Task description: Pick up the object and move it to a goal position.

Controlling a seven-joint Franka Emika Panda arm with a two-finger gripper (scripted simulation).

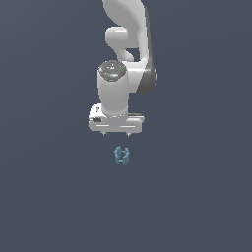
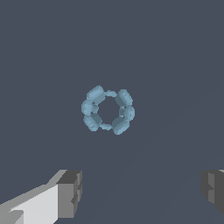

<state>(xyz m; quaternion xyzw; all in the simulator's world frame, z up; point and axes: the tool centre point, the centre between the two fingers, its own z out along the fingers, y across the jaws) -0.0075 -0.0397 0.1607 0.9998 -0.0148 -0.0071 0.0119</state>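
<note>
Pincer [image 1: 115, 134] wide apart, w/ gap above object [image 1: 122, 155].

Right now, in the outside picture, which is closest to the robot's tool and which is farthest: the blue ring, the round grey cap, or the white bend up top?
1. The blue ring: just below the open tool, not touching it.
2. The round grey cap: above the tool, on the wrist.
3. The white bend: highest up, near the picture's top.

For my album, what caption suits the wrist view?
Open jaws hang above a small light-blue ring of lumpy beads, not touching it.
</note>
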